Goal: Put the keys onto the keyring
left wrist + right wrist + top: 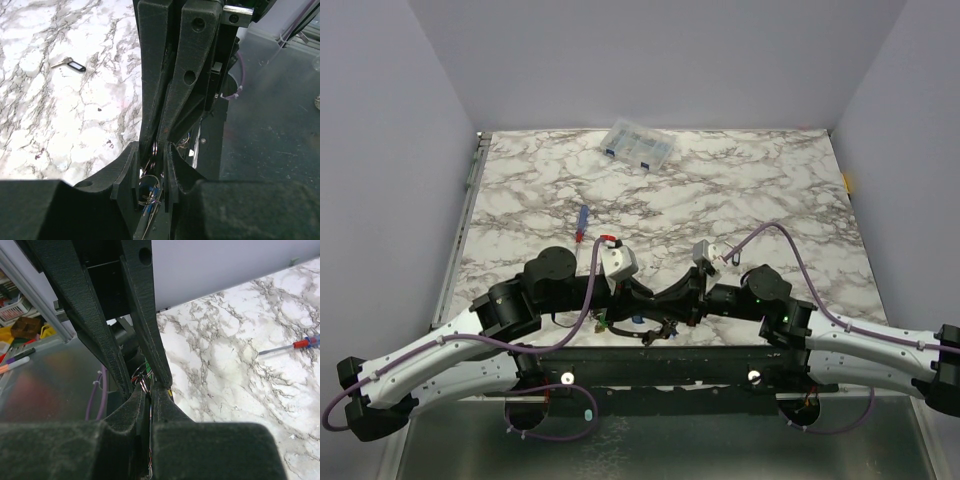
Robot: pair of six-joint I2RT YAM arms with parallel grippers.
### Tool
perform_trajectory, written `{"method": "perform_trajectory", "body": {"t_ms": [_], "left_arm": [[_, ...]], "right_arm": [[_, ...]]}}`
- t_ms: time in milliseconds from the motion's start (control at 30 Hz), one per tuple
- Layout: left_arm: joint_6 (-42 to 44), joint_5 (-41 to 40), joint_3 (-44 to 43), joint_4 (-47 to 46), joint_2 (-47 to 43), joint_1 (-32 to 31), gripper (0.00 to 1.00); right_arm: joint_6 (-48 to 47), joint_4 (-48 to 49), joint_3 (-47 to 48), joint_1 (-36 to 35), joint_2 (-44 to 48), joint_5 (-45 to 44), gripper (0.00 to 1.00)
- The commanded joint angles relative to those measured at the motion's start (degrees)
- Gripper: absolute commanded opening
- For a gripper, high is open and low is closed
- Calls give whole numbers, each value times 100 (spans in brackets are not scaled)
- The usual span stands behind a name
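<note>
While arms (pixel 560 280) crowd the keyring (pixel 642 338), screwdriver (pixel 581 222) lies beyond.

Right pincer (pixel 149 396) sits low in frame, jaws nearly together, with thin grey wire of the keyring (pixel 143 386) in the slit. Left pincer (pixel 146 382) comes in from above, tips at the same spot. Red-and-blue screwdriver (pixel 299 344) lies flat on the marble worktop (pixel 240 370), well apart. Purple cable (pixel 100 395) at left.
</note>
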State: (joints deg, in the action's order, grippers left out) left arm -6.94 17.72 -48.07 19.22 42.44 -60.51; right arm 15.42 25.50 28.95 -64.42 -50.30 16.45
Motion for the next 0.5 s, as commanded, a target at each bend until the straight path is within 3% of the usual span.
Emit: {"method": "perform_trajectory", "body": {"t_ms": [0,133,167,267,300,367,467], "left_arm": [[-186,202,-48,-165,12,-13,0],[-220,163,-97,-165,-61,-13,0],[-229,144,-97,-160,-86,-11,6],[-297,22,-80,-147,-198,-13,40],[-306,7,-79,-149,-239,-13,46],[-319,-19,-99,-149,-283,-18,48],[-366,0,-136,-147,-274,-13,37]], "right_arm": [[-82,396,140,-9,219,463,1],[-111,466,59,-9,299,482,1],[-117,453,58,-9,316,468,1],[-117,384,90,-8,305,440,1],[-114,351,107,-9,292,439,0],[-121,309,127,-9,272,442,1],[-115,290,135,-9,268,438,1]]}}
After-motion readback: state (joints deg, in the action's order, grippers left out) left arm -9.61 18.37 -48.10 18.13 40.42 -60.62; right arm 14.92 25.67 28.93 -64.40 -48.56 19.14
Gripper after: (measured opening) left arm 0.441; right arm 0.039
